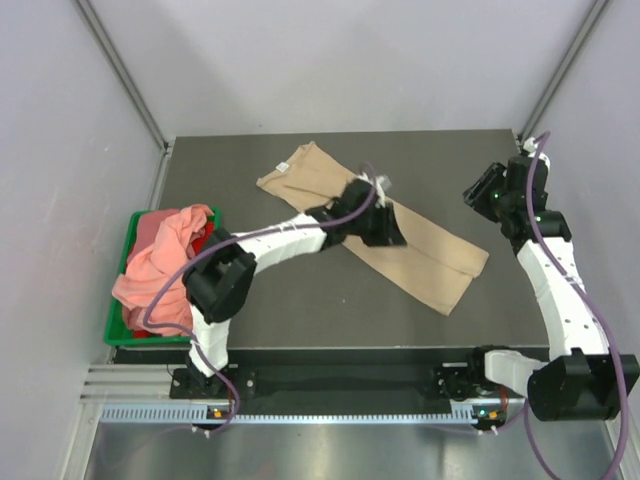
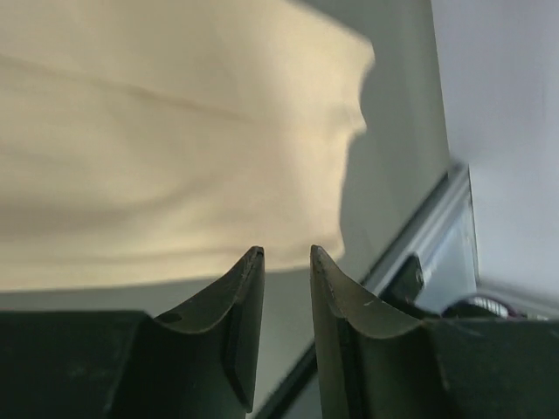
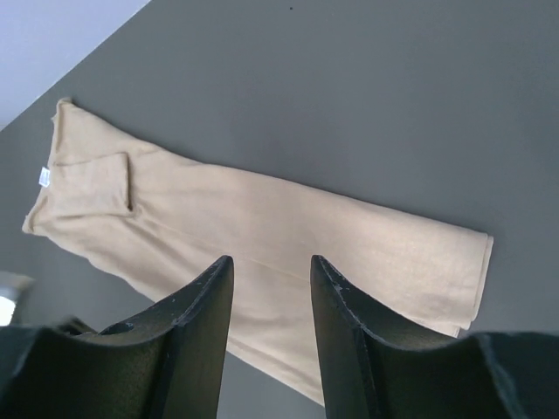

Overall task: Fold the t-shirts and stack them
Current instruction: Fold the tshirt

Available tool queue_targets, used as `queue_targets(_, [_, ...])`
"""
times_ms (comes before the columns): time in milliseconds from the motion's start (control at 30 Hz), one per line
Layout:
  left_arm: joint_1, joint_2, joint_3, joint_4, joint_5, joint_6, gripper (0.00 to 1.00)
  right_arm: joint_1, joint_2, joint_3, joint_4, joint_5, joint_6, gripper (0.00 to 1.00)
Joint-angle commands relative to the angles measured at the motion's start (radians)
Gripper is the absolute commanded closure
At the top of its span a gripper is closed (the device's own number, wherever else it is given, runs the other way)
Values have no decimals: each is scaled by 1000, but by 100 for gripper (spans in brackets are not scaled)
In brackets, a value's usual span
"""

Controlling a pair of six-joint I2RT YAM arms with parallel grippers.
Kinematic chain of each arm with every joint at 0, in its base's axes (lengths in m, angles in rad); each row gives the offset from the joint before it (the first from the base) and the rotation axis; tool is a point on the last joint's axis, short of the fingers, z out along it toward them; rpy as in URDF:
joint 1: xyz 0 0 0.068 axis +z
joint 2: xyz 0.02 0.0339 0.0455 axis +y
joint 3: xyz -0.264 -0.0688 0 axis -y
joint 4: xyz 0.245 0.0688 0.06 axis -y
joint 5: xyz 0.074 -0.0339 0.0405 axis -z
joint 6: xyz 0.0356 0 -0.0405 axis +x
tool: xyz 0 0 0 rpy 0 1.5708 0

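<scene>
The left pincer (image 2: pixel 286 253) hangs empty, jaws slightly parted, over the middle of the tan t-shirt (image 1: pixel 432 262), a long strip lying slantwise on the worktop (image 1: pixel 300 300). Closing here would catch only air. The right pincer (image 3: pixel 271 262), also parted and empty, is raised well to the shirt's right.

1. No writing, brand, number or sign can be read in any view.
2. The only label is a white label (image 3: pixel 41 177) on the neck edge of the tan t-shirt (image 3: pixel 349 244). It lies well up and to the left of the right gripper (image 3: pixel 271 259) and is too small to show any print.
</scene>
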Motion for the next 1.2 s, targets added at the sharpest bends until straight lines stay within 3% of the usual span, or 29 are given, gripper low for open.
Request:
queue_targets(0, [-83,0,-5,89,-22,-87,67,-5,-42,34,-50,-3,-11,59])
queue_targets(233, [-274,83,-11,143,-63,-113,65,-56,-100,45,-98,3,-29,59])
queue_targets(367, [-302,158,27,246,-4,-148,72,-65,-152,49,-98,-3,-29,59])
queue_targets(667, [-341,313,136,220,-11,-124,78,-71,-175,39,-94,-15,-31,59])
queue_targets(1167, [-385,298,3,163,-83,-133,81,-77,-142,6,-66,-17,-42,59])
